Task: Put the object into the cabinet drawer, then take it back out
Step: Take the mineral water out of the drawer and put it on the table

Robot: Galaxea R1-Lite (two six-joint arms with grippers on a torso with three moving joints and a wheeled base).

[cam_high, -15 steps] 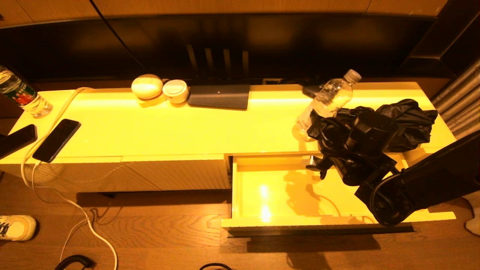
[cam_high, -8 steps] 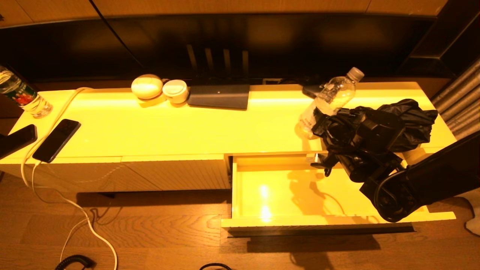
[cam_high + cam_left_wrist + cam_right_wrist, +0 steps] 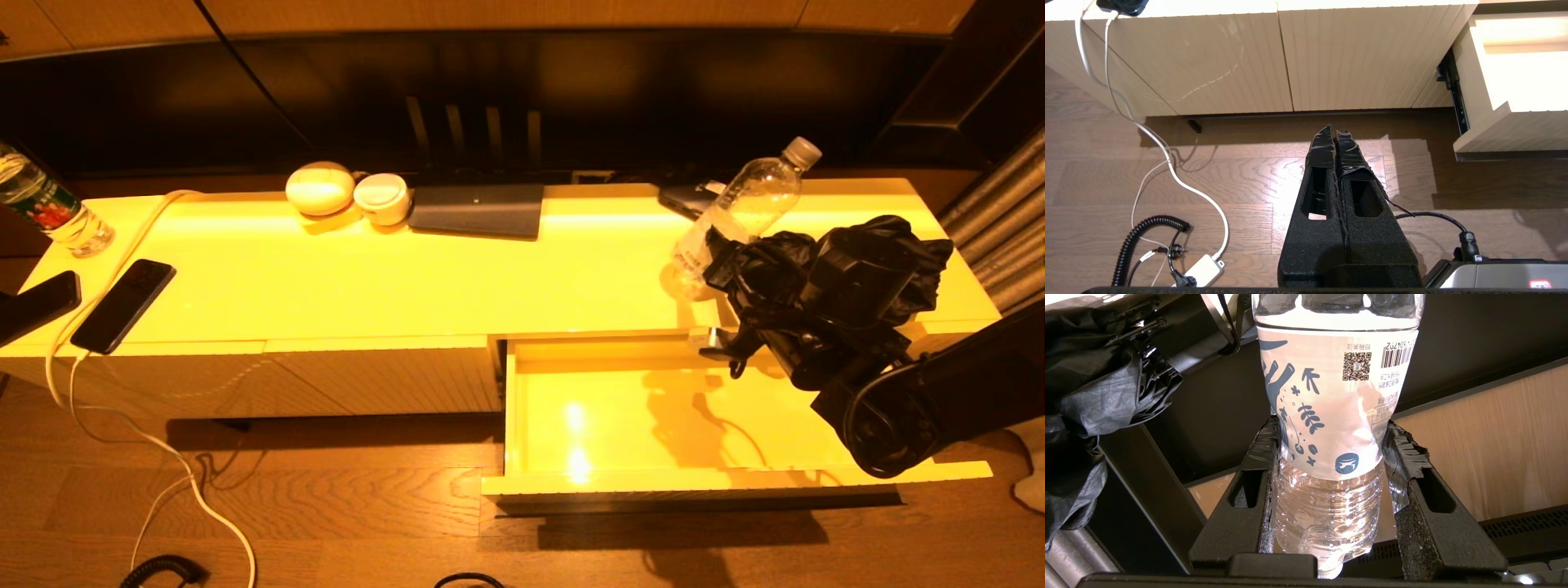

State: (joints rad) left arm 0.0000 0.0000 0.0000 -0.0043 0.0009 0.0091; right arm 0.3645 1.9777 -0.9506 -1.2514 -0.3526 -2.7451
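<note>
Gripping the bottle (image 3: 744, 211) low on its body, the right claw (image 3: 722, 265) holds it tilted above the worktop (image 3: 408, 278), just behind the open drawer (image 3: 620, 408). Left claw (image 3: 1336, 141) clenched, over the floor.

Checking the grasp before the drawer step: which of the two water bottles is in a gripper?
The clear bottle with the white-and-blue label, tilted at the cabinet's right end, clamped by the right gripper. The green-labelled bottle stands free at far left.

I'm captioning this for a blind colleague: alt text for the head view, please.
The right pincer holds a tilted clear bottle above the cabinet top, behind the open, empty drawer. A black bag lies beside it.
</note>
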